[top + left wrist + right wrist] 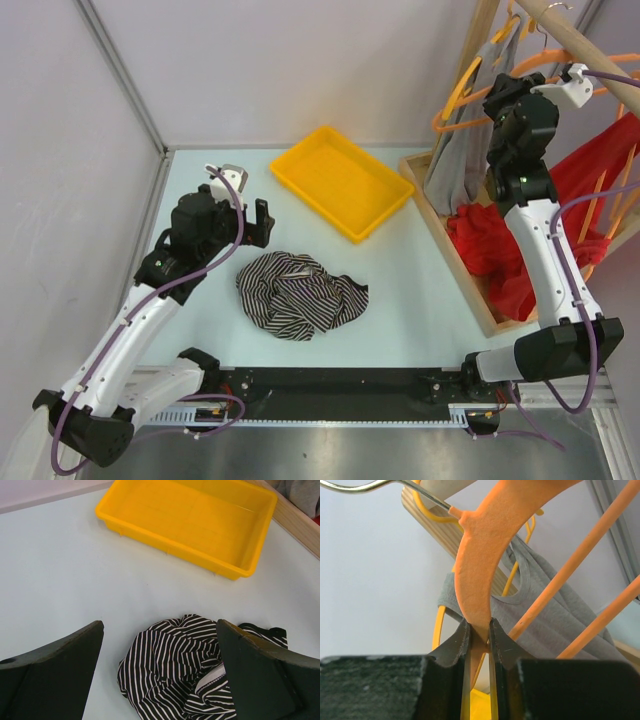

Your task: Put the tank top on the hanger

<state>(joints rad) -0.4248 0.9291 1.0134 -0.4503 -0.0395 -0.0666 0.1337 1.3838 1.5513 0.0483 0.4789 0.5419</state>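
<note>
- Pale counter (420,300): the work surface, both arms based at its near edge.
- Wooden rail (585,45), upper right: hangers are stored here, hence the right arm's high reach.
- Crumpled black-and-white striped tank top (300,292): lies mid-counter, ungripped, waiting for a hanger.
- Thin orange plastic hanger (480,565): silver hook up at the rail, and one arm pinched by the right fingers (452,647), likely to unhook it.
- Left fingers (55,675): spread wide, poised over the tank top's edge, probably ready to grab.

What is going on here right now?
The right claw is shut on an orange hanger up by the wooden rail. The left claw hovers open over the striped tank top, which lies crumpled on the table near the yellow tray. The top is not on the hanger yet.
</note>
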